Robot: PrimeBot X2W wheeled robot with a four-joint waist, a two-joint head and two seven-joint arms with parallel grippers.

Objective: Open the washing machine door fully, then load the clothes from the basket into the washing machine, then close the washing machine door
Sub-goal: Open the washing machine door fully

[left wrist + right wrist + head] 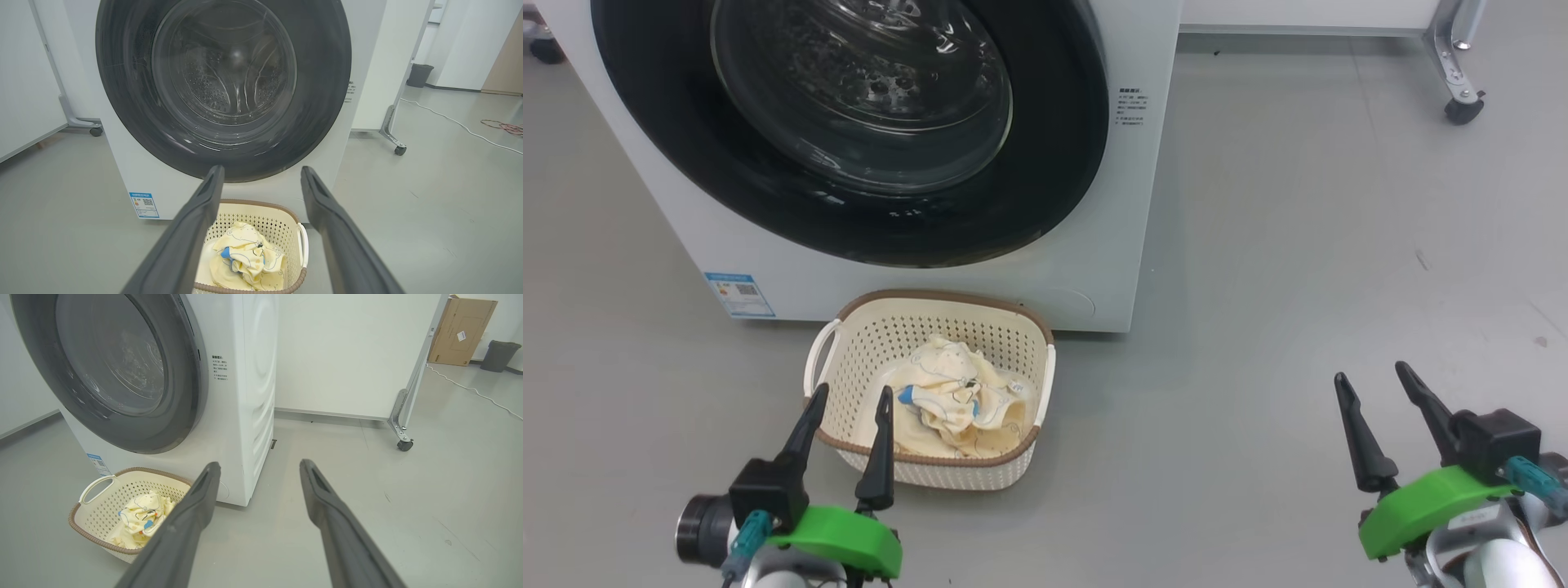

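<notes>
The white washing machine (pixel 1111 245) (pixel 367 73) (pixel 253 396) stands ahead with its round black-framed door (pixel 849 122) (pixel 222 81) (pixel 110 367) shut flat against the front. On the floor before it sits the cream basket (pixel 849 343) (pixel 286 220) (pixel 98 506), holding pale yellow clothes (pixel 956 400) (pixel 245 261) (pixel 141 518) with blue patches. My left gripper (pixel 849 400) (pixel 261 171) hovers open just in front of the basket's near left rim, holding nothing. Off to the right, over bare floor, my right gripper (pixel 1372 376) (pixel 259 465) is open and empty.
Grey floor spreads to the right of the machine. A white panel on a castor leg (pixel 1462 106) (pixel 398 149) (pixel 404 445) stands behind right. A white cable (pixel 461 126) (pixel 474 390), a dark bin (pixel 419 75) (pixel 496 355) and a cardboard box (pixel 461 330) lie farther off.
</notes>
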